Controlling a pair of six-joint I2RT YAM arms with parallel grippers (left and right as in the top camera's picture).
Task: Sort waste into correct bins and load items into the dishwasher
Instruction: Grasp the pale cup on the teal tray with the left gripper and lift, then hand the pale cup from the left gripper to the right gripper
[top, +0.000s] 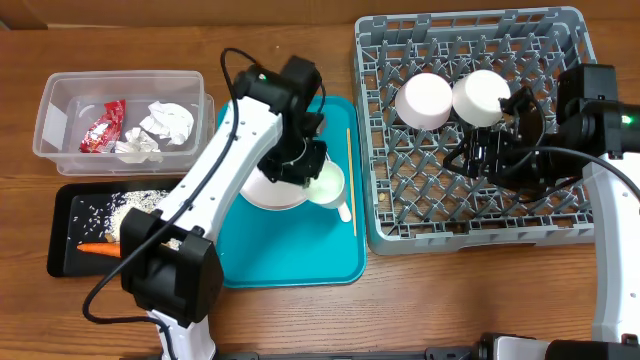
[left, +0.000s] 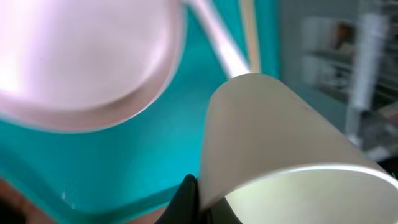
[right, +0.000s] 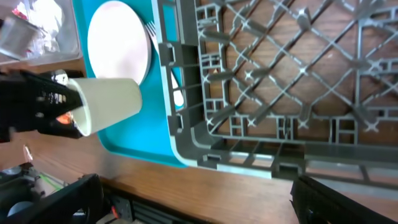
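Note:
My left gripper (top: 318, 178) is shut on the rim of the small white cup (top: 330, 184) and holds it tilted over the teal tray (top: 290, 262). In the left wrist view a black finger (left: 186, 198) pinches the cup (left: 280, 143) wall. The white plate (top: 272, 194) lies under the left arm, with the white fork (top: 346, 211) and thin wooden stick (top: 350, 165) beside it. Two white bowls (top: 425, 100) (top: 482, 95) sit upturned in the grey dish rack (top: 560, 225). My right gripper (top: 482, 152) hangs open over the rack with nothing between its fingers (right: 68, 199).
The clear tub (top: 55, 100) at the left holds the red wrapper (top: 103, 126) and crumpled napkins (top: 166, 122). In front of it the black tray (top: 62, 235) holds rice scraps (top: 125, 205) and the carrot (top: 97, 248). The rack wall (right: 186, 124) stands right against the teal tray.

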